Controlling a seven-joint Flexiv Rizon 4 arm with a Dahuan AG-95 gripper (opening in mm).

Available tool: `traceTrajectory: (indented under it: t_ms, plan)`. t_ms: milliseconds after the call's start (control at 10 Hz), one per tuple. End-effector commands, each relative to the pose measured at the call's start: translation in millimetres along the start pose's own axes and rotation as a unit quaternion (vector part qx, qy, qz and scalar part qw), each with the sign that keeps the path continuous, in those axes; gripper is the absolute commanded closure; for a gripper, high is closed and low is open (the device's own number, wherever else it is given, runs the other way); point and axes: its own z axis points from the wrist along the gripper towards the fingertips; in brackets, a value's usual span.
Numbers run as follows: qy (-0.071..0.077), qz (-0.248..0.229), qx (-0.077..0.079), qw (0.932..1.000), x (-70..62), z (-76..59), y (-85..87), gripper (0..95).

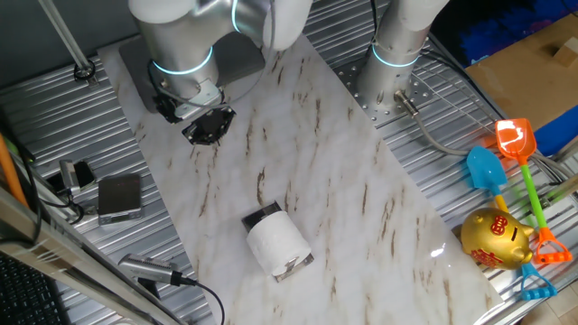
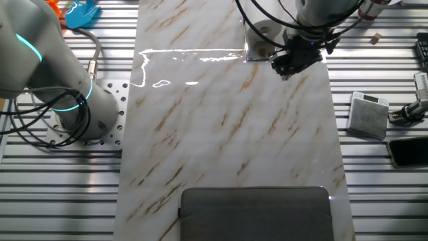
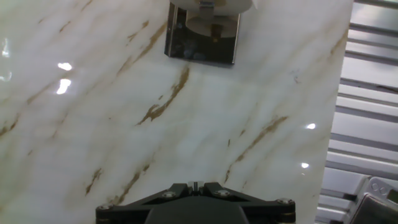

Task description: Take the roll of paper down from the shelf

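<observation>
The white roll of paper [image 1: 278,242] lies on its side on the small black shelf [image 1: 260,217], which rests flat on the marble table near the front. In the hand view the roll [image 3: 214,5] is cut off by the top edge, with the glossy shelf [image 3: 202,40] below it. In the other fixed view the roll [image 2: 259,31] is partly behind the arm. My gripper [image 1: 206,126] hangs over the marble well short of the roll, also seen in the other fixed view [image 2: 289,63]. Its fingertips [image 3: 195,185] are together, empty.
A large grey pad [image 2: 254,214] lies at one end of the marble slab. A small grey box [image 1: 119,197] with a cable sits on the metal table beside it. A second arm base [image 1: 397,54], a gold piggy bank [image 1: 495,236] and plastic toys [image 1: 515,140] stand on the other side.
</observation>
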Motion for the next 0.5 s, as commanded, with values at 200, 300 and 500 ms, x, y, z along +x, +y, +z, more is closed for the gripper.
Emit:
traceTrajectory:
  t_ms: [200, 300, 500]
  plan:
    - [0.014, 0.015, 0.0, 0.9998, -41.5, -11.4, -17.2, 95.0]
    - [0.013, 0.035, 0.0, 0.9993, -55.2, -11.3, -21.6, 95.0]
    - [0.013, 0.065, 0.001, 0.9978, -77.8, -7.6, -27.3, 95.0]
